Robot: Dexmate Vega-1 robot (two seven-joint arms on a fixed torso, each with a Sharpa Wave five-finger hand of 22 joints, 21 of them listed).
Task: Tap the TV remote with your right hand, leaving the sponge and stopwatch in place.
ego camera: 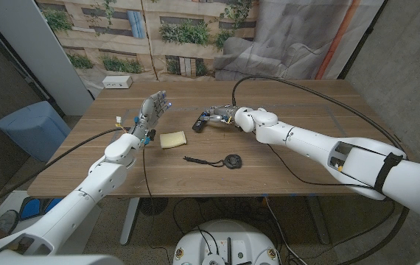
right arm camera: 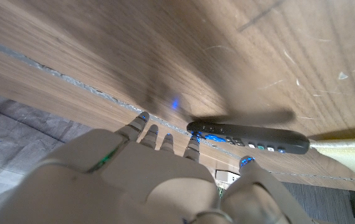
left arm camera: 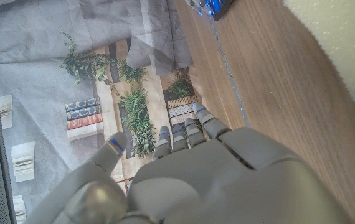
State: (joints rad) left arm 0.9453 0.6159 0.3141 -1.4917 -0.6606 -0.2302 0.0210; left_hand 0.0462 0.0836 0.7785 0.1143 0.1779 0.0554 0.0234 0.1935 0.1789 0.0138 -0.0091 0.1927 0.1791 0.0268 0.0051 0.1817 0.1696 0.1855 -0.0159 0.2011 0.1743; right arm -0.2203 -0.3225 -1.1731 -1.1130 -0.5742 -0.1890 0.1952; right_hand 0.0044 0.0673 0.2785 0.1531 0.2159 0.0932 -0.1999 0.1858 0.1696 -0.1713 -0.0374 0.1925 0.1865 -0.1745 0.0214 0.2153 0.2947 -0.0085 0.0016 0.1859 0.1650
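We find the remote (ego camera: 207, 118) lying on the tabletop (ego camera: 306, 165) toward the far middle, its long axis running mostly front to back, the near end slightly to the left. The right hand (ego camera: 228, 114) sits at the remote's right side, fingers reaching over it; in the right wrist view the remote (right arm camera: 247, 137) lies just past the fingertips (right arm camera: 145, 118), crosswise to them. Whether they touch it we cannot tell. That hand holds nothing; its fingers are extended and only slightly apart. The right arm stretches in from the near right, wrist low over the wood. We judge the right hand far the nearer of the two and the remaining move a short downward dab, kept clear of the neighbours. The sponge (ego camera: 172, 139) lies just near-left of the remote, the stopwatch (ego camera: 231, 160) with its cord nearer the robot, both apart from the right hand. The left hand (ego camera: 151, 114) stands raised left of the sponge, fingers spread, empty.
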